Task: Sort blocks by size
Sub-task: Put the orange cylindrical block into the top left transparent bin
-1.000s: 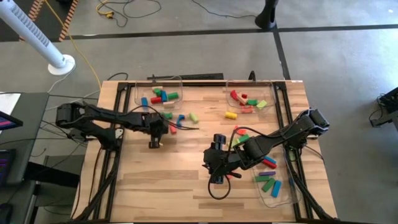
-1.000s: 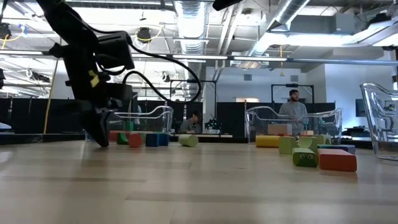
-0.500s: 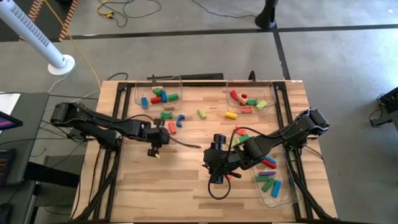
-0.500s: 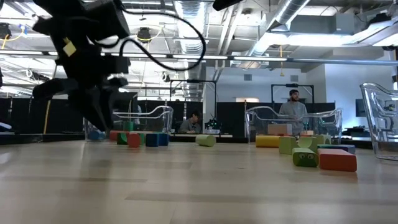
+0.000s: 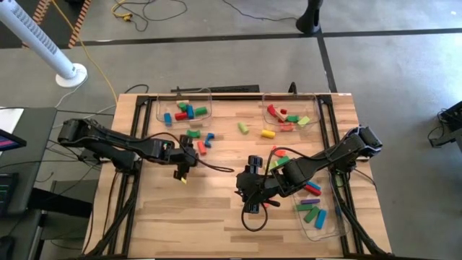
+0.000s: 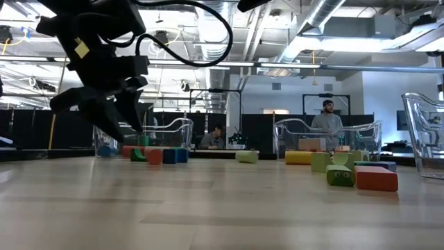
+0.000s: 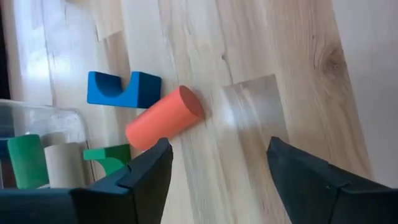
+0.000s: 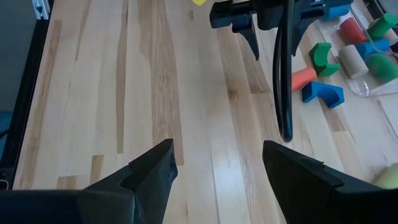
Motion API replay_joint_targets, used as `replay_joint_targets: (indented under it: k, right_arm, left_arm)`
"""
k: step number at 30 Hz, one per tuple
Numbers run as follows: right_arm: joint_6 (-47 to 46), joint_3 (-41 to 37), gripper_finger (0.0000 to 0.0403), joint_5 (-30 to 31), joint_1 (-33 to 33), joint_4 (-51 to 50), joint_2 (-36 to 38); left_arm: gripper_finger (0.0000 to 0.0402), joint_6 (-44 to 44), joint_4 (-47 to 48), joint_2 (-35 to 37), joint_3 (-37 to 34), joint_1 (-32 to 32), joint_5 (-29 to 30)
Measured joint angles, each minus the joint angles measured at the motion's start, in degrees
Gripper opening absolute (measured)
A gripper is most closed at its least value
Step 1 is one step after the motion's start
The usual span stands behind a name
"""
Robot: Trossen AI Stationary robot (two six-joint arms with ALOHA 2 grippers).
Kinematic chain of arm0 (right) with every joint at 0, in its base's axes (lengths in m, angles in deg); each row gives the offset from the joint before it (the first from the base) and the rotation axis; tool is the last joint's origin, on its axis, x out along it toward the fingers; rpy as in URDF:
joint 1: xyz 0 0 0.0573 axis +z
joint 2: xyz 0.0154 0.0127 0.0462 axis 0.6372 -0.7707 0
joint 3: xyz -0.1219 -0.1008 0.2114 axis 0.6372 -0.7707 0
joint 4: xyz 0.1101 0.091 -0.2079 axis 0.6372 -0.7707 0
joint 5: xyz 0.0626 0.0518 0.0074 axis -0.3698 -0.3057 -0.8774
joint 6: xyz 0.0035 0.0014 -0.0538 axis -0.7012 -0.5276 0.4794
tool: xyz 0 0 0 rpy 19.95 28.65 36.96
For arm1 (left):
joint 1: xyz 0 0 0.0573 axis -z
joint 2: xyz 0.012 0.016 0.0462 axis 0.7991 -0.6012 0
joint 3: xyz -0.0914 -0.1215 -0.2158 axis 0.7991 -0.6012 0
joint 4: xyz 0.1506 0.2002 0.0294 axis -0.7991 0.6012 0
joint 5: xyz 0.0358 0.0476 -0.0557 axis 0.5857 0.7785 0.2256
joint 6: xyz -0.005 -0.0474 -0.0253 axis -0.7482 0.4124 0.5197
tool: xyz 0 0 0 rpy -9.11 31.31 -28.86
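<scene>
- Your left claw (image 5: 181,160) hangs released and empty over the desk (image 5: 202,217), just beside a red cylinder (image 7: 165,118) and a blue arch (image 7: 123,89).
- Your right claw (image 5: 250,198) waits mid-desk, fingers spread, holding nothing.
- The blocks (image 5: 195,137) lie scattered across the far half of the desk; others fill the three clear trays (image 5: 206,95).

This was a robotics lab in an open industrial office: a wooden table (image 5: 216,209) on a concrete floor (image 5: 390,65) crossed by cables (image 5: 144,11), exposed ceiling ducts (image 6: 215,21), and 2 people (image 6: 326,118) at partitioned desks behind.
</scene>
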Motion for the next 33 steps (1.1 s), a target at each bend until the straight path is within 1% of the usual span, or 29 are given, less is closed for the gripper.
replay_joint_targets:
  k: [14,17,26,33]
  right_arm:
    - [0.00,0.00,0.0274,0.00,0.00,0.01,0.01]
    - [0.02,0.00,0.0274,0.00,0.00,0.01,-0.01]
    - [0.04,0.00,0.0274,0.00,0.00,-0.05,0.00]
    - [-0.29,0.00,0.0274,0.00,0.02,-0.32,0.01]
  left_arm:
    - [0.0254,0.70,-0.20,0.02,0.00,0.00,0.16]
    - [0.0254,0.61,-0.23,0.02,0.00,0.00,0.95]
    - [0.0254,-2.18,-3.05,0.07,0.07,-0.25,1.69]
    - [0.0254,-2.47,-3.26,0.07,0.07,-1.23,2.75]
